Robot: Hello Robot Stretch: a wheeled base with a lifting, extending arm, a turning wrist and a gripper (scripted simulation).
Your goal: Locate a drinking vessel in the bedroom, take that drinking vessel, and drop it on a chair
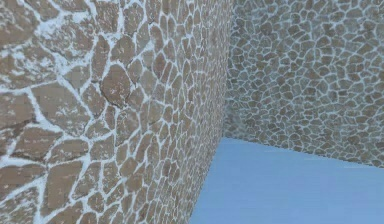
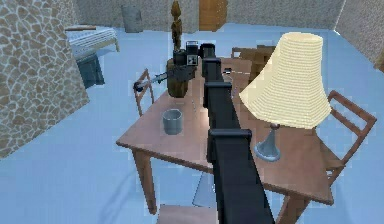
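**Forward view.** A stone wall [image 1: 90, 110] stands close on the left and meets a second stone wall [image 1: 310, 70] behind. Blue floor [image 1: 290, 185] lies below them.

**Arm side view.** The arm [image 2: 225, 130] reaches across a wooden table [image 2: 300, 170]. A grey cup [image 2: 173, 120] stands on the table, just left of the arm. The gripper [image 2: 165, 78] lies by a dark vase [image 2: 177, 86] at the far edge, and it is not discernible whether it holds anything. A cream-shaded lamp [image 2: 285, 80] stands to the right, and a chair [image 2: 350, 112] is beyond it.
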